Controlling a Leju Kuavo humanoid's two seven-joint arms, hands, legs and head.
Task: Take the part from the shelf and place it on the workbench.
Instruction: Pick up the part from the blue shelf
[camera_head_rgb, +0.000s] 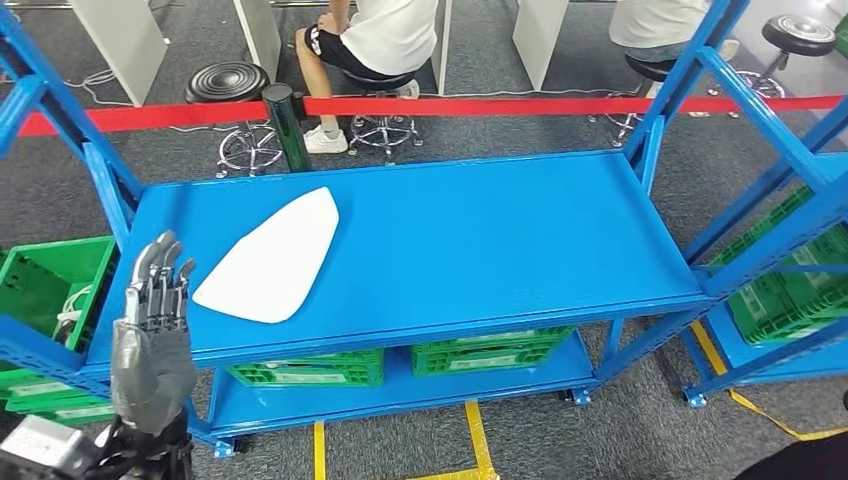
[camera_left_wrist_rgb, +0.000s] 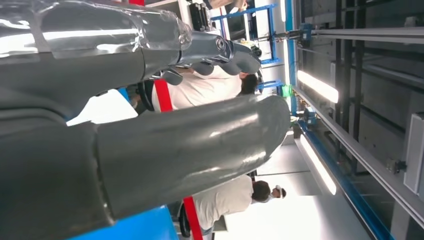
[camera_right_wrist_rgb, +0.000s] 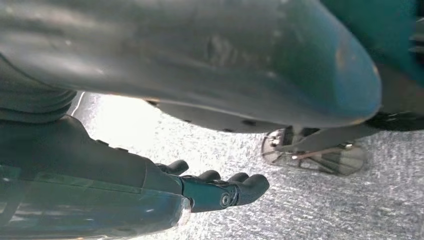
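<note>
A flat white part (camera_head_rgb: 270, 255), shaped like a rounded wedge, lies on the left half of the blue shelf's top board (camera_head_rgb: 480, 240). My left hand (camera_head_rgb: 155, 315) is raised at the shelf's front left corner, fingers straight and apart, holding nothing, just left of the part and not touching it. In the left wrist view the thick grey thumb (camera_left_wrist_rgb: 190, 145) and fingers (camera_left_wrist_rgb: 215, 52) are spread, with a patch of the white part (camera_left_wrist_rgb: 102, 107) behind them. My right hand (camera_right_wrist_rgb: 220, 190) hangs over the grey carpet, fingers loosely extended and empty.
Green crates (camera_head_rgb: 310, 368) sit on the lower board, with more crates in racks at left (camera_head_rgb: 45, 285) and right (camera_head_rgb: 790, 290). A red barrier tape (camera_head_rgb: 560, 104) runs behind the shelf. People sit on stools (camera_head_rgb: 385, 45) beyond it. Yellow floor lines (camera_head_rgb: 478, 430) mark the carpet.
</note>
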